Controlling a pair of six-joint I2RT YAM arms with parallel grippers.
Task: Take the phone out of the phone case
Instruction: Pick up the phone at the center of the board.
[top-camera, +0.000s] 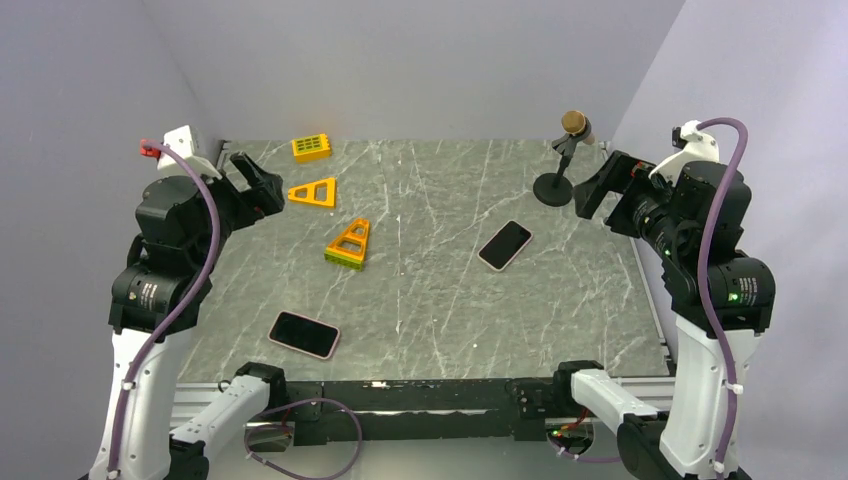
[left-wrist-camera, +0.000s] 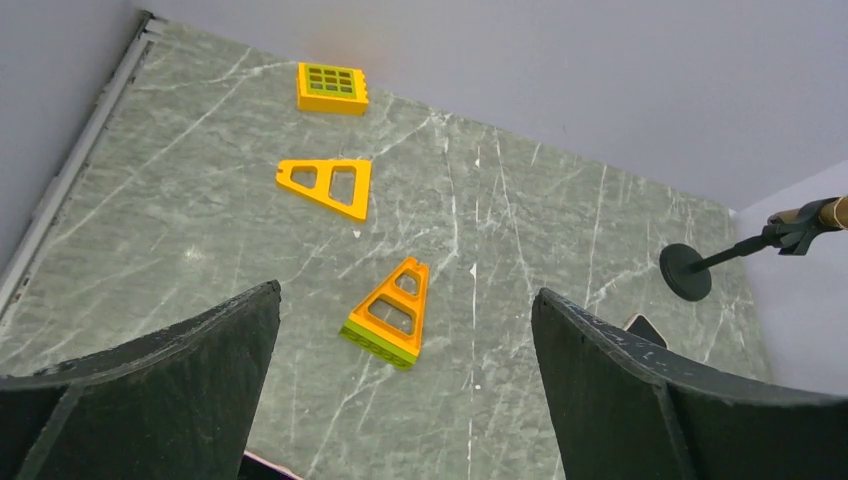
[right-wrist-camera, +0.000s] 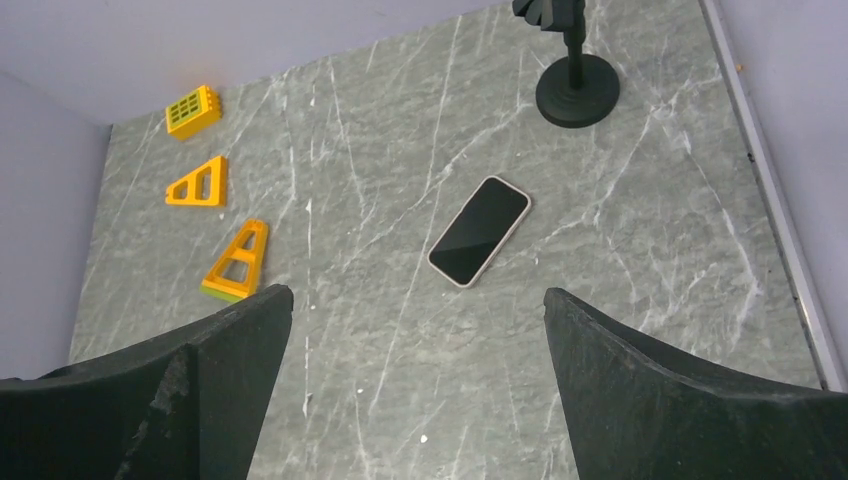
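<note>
Two dark-screened phones lie flat on the marble table, each rimmed by a pale pinkish phone case. One phone (top-camera: 505, 245) (right-wrist-camera: 479, 231) sits right of centre; only its corner (left-wrist-camera: 645, 326) shows in the left wrist view. The other phone (top-camera: 303, 334) lies near the front left, a pink edge (left-wrist-camera: 268, 463) of it peeking in. My left gripper (top-camera: 255, 185) (left-wrist-camera: 405, 292) hovers open at the far left, nothing between its fingers. My right gripper (top-camera: 598, 186) (right-wrist-camera: 417, 291) hovers open at the far right, also holding nothing. Both are well clear of the phones.
A black stand with a brown-topped microphone (top-camera: 565, 160) (right-wrist-camera: 576, 85) is at the back right. Toward the back left sit an orange-green triangular block (top-camera: 349, 244) (left-wrist-camera: 390, 315), a flat orange triangle (top-camera: 314, 192) (left-wrist-camera: 327, 184) and a yellow grid block (top-camera: 311, 147) (left-wrist-camera: 333, 87). Grey walls enclose three sides.
</note>
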